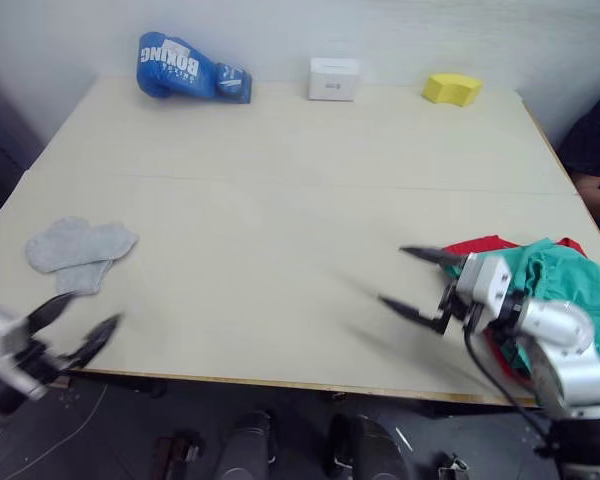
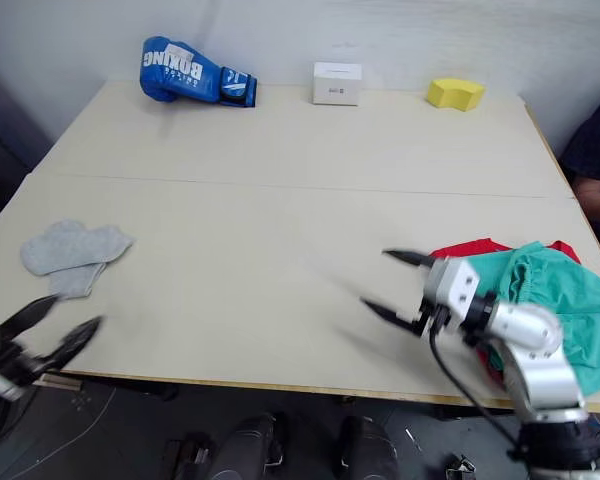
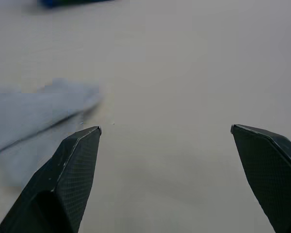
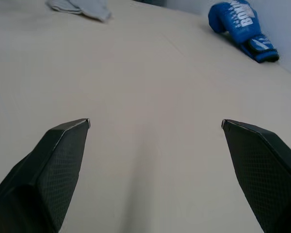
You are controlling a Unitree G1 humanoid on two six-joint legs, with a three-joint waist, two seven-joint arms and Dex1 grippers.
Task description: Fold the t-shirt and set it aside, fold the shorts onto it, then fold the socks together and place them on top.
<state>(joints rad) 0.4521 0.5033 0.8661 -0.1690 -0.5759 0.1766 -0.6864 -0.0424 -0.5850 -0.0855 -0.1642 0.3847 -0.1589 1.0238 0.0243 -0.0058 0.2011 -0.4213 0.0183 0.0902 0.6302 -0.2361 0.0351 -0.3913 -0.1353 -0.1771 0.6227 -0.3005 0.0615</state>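
Head view: the right gripper [image 1: 412, 280] gapes wide and empty, shorts [image 1: 570, 290] heaped on the t-shirt [image 1: 480, 244] just behind it. The left gripper [image 1: 78, 322] is wide too, socks [image 1: 78, 250] just ahead.

Left wrist view: socks [image 3: 34, 116] beside one finger.

Right wrist view: a boxing glove [image 4: 242, 26] far ahead.

The tabletop [image 1: 280, 200] is a pale beige. On it, the socks [image 1: 78, 250] are light grey, and the shorts [image 1: 570, 290] are teal green, lying over the bright red t-shirt [image 1: 477, 244]. Along the far edge of the tabletop, the boxing glove [image 1: 190, 70] is blue with white lettering, the small box [image 1: 334, 78] is white, and the sponge-like block [image 1: 452, 89] is yellow. Both the left tool [image 1: 75, 322] and the right tool [image 1: 412, 282] have black fingers with a fine woven texture.
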